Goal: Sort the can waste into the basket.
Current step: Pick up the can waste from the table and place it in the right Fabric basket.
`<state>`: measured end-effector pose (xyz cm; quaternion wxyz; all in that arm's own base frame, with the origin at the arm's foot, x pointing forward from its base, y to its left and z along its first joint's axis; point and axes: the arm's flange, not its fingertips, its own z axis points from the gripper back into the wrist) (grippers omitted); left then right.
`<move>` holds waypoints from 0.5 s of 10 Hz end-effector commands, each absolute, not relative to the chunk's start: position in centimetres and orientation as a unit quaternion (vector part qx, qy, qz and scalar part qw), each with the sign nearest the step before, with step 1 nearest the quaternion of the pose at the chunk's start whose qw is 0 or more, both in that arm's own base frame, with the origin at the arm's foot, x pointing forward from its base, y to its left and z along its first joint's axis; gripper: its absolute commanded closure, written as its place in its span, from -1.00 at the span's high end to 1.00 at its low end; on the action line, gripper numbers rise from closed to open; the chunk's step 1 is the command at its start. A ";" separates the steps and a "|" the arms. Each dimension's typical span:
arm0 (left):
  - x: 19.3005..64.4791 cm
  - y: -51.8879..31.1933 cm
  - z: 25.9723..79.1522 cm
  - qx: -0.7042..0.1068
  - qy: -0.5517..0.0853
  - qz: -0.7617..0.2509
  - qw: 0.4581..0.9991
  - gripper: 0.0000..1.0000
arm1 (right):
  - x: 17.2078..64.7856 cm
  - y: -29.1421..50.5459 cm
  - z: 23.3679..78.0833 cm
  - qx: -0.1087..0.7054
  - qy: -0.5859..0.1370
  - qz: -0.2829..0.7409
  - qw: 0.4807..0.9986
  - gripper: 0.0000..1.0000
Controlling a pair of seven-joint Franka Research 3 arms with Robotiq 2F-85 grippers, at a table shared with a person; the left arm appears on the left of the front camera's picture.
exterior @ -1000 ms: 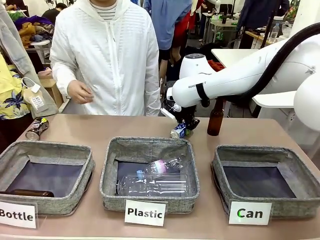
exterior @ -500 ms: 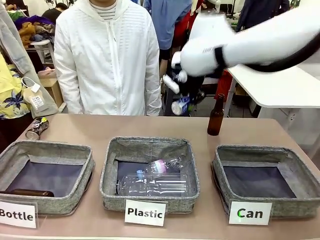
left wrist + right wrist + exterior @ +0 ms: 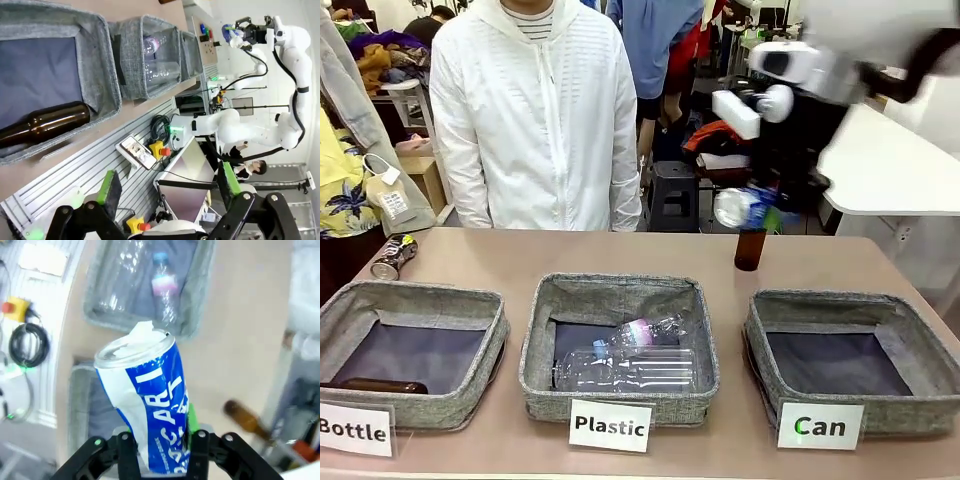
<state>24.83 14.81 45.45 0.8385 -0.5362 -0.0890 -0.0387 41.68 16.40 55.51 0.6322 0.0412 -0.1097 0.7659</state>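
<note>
Lifted off the surface (image 3: 620,255) and swung right, the blue can (image 3: 742,207) hangs clamped in the right jaws, above the brown bottle (image 3: 750,250) behind the "Can" basket (image 3: 757,335). Left jaws stand apart. Crushed can (image 3: 393,257) lies far left. A person in white (image 3: 535,120) stands before a cluttered room.

The "Can" basket (image 3: 905,412) lies open from above, its dark floor bare, and a strip of bare table (image 3: 730,425) separates it from the "Plastic" basket (image 3: 675,400). An upright brown bottle (image 3: 750,250) stands just behind its far left corner, below the right gripper (image 3: 162,442) clamping the blue can (image 3: 150,400). The person (image 3: 535,120) stands at the far edge, well left.
</note>
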 end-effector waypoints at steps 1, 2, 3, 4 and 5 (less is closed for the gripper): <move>24.7 12.9 44.3 -0.537 -0.087 -0.065 0.836 1.00 | 38.6 11.6 52.5 0.057 -0.149 0.651 0.742 -1.00; 25.2 11.7 43.8 -0.543 -0.087 -0.080 0.832 1.00 | 37.6 8.4 50.4 0.084 -0.133 0.580 0.799 -1.00; 25.4 10.7 43.4 -0.553 -0.084 -0.084 0.825 1.00 | 36.9 6.0 49.0 0.107 -0.107 0.527 0.836 -1.00; 25.2 9.6 42.8 -0.554 -0.096 -0.082 0.823 1.00 | 36.2 4.9 47.7 0.115 -0.082 0.486 0.862 -1.00; 25.4 8.9 42.5 -0.546 -0.113 -0.079 0.827 1.00 | 35.8 4.5 47.0 0.108 -0.060 0.481 0.868 -1.00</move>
